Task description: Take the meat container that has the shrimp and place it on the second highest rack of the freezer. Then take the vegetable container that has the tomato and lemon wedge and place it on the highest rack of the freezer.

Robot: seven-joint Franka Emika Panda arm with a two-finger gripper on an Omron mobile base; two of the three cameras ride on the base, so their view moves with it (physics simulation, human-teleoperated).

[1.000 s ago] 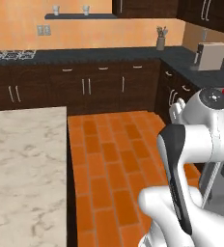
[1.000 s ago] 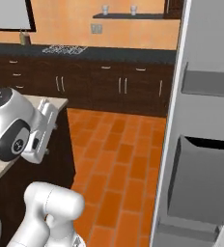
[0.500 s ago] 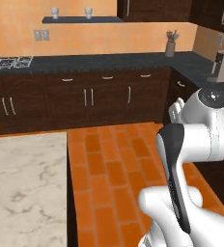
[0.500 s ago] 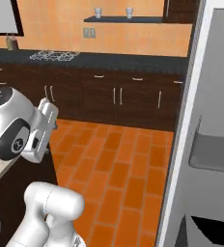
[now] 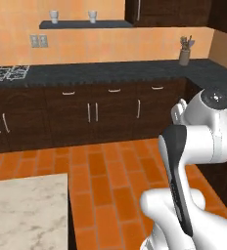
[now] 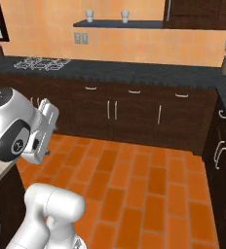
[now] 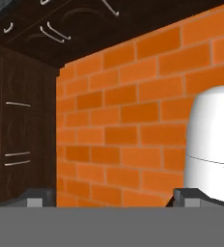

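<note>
Marble island top (image 5: 22,212): pale veined slab at lower left of the left base view; bare where seen, no container on it.

Gas hob (image 5: 5,72): on the dark counter (image 5: 101,73) at far left, along the back wall.

Wall shelf (image 5: 83,23): carries two small white cups (image 5: 54,15); a double outlet (image 5: 36,41) sits below its left end.

Base cabinets (image 5: 93,110): dark wood with bar handles, all shut, spanning the back wall.

Utensil crock (image 5: 185,54): at the right end of the counter.

Brick-tile floor (image 6: 134,185): orange, open between island and cabinets.

Gripper (image 7: 113,198): fingertips set far apart with nothing between them; aimed at floor tiles and cabinet fronts, arm folded close to the base.

Task items: shrimp container, tomato-and-lemon container and freezer cannot be placed from these views.

Progress, as a judgement: the shrimp container looks delivered and nothing is in hand; only the tomato-and-lemon container's placement appears left to do, beginning with going to fetch it.
</note>
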